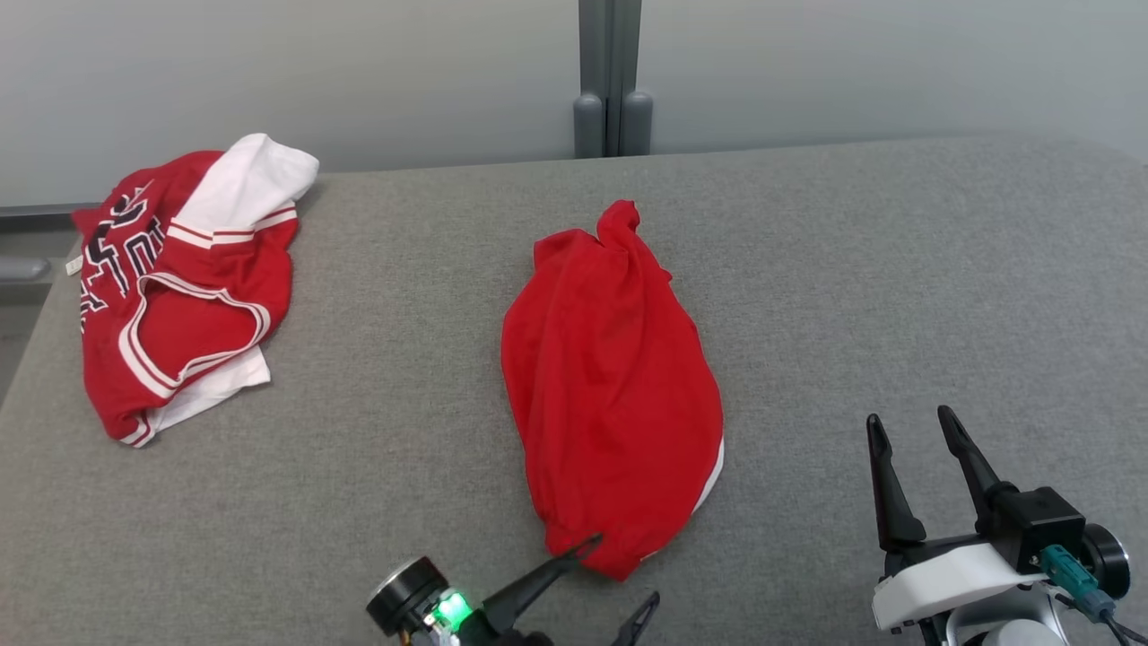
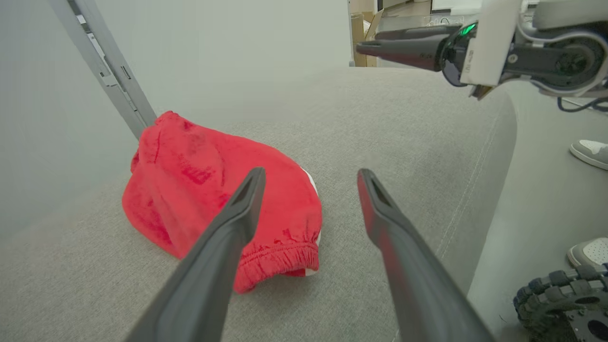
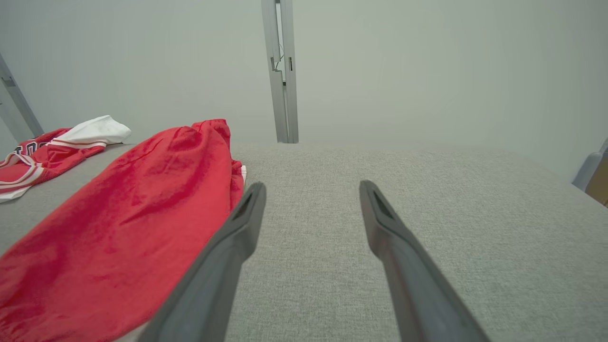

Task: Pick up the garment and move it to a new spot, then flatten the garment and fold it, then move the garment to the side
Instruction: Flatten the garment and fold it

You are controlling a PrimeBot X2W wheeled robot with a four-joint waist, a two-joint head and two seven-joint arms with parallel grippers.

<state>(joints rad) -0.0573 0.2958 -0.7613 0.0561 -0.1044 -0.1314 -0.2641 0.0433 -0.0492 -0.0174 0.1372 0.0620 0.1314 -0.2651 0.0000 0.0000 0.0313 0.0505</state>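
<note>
The garment [image 1: 610, 386] is a plain red bundle with an elastic hem, lying crumpled lengthwise in the middle of the grey padded surface [image 1: 852, 269]. My left gripper [image 1: 625, 568] is open at the garment's near end, one finger over the hem and the other over the bare surface beside it. The left wrist view has the garment [image 2: 190, 190] just ahead and left of that gripper [image 2: 311, 172]. My right gripper [image 1: 910, 417] stands open to the garment's right, apart from it. From the right wrist, the garment [image 3: 142, 199] lies left of the open fingers [image 3: 312, 184].
A red and white jersey [image 1: 179, 287] lies bunched at the far left of the surface. A grey post [image 1: 612, 81] stands against the wall behind. A person's shoes [image 2: 591, 152] and a robot wheel [image 2: 560, 299] are on the floor past the surface's rounded edge.
</note>
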